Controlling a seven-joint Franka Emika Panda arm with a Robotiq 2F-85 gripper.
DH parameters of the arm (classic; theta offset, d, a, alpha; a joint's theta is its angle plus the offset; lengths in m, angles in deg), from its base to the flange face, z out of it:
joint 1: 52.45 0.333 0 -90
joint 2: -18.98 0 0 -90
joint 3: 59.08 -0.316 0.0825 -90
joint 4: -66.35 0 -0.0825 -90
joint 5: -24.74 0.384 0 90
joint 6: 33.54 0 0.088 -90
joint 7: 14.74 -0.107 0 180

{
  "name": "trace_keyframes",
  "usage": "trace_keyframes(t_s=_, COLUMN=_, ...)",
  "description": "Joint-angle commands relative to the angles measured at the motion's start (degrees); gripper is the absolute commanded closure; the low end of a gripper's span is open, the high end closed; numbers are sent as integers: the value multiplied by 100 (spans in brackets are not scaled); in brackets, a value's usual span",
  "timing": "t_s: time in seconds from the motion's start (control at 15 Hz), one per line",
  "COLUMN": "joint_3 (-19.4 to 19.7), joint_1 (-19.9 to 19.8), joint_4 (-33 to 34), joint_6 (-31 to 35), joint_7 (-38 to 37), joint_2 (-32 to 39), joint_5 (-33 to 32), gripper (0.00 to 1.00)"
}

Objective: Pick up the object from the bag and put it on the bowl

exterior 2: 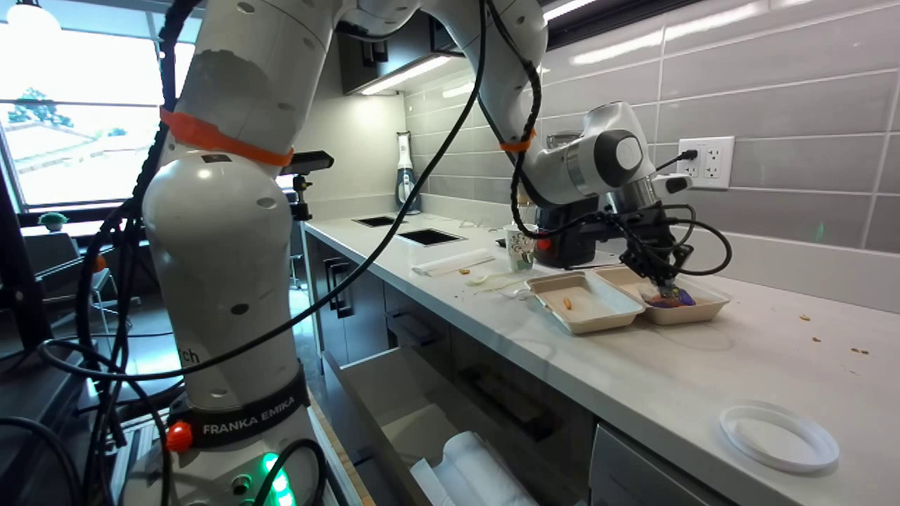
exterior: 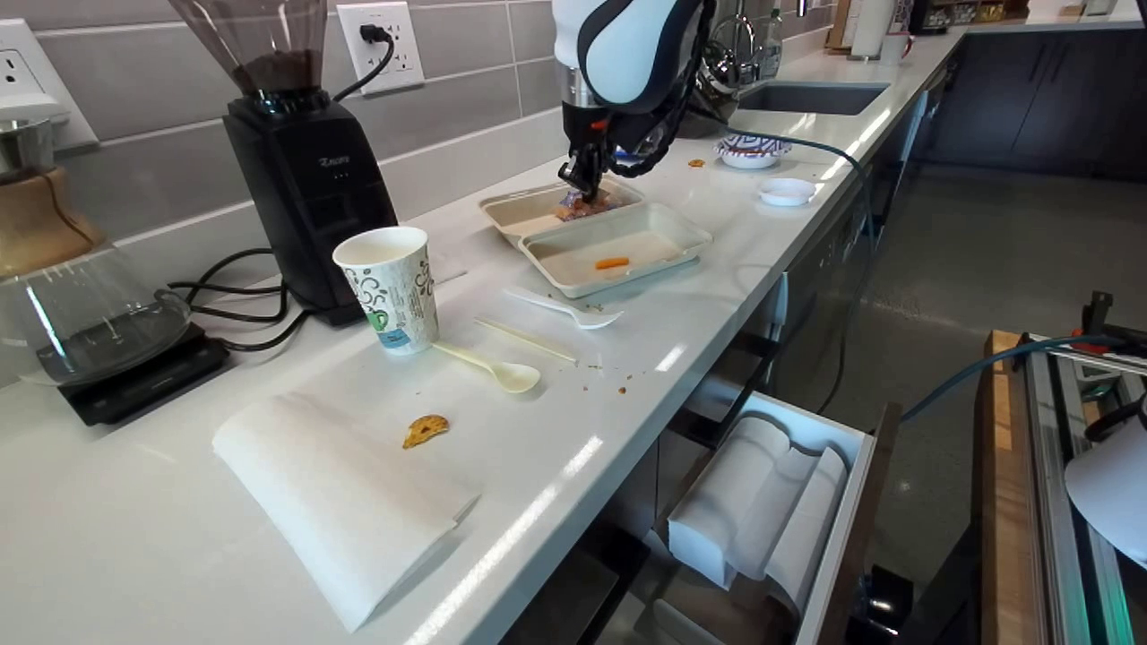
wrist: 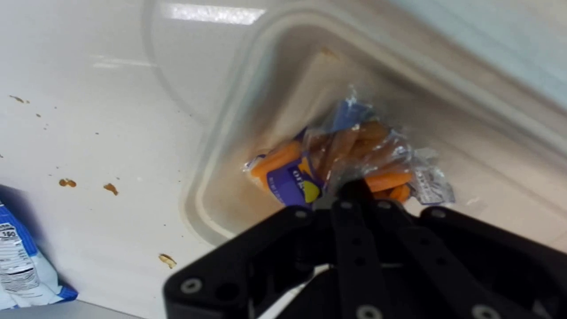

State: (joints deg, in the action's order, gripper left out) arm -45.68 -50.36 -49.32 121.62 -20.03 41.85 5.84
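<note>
A clear plastic bag of baby carrots with a purple label lies in the back half of a beige clamshell container. The bag shows in both exterior views. My gripper points down into the container. Its fingers are close together, shut on the bag's plastic, and the tips are partly hidden; it also shows in both exterior views. The bag still sits low inside the container. One loose carrot lies in the front half. A patterned bowl stands farther along the counter.
A white round lid lies near the bowl. A blue-and-white snack bag and crumbs lie beside the container. A fork, spoon, paper cup and coffee grinder stand nearby. A drawer is open below.
</note>
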Motion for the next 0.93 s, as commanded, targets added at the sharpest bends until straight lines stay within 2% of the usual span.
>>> trace_keyframes(t_s=0.0, joint_3=205, joint_1=93, joint_4=117, joint_6=-133, joint_7=-342, joint_2=111, joint_5=-369, gripper=100)
trace_keyframes(t_s=0.87, joint_3=-38, joint_1=-58, joint_4=17, joint_6=-536, joint_7=-247, joint_2=-124, joint_5=-68, gripper=100)
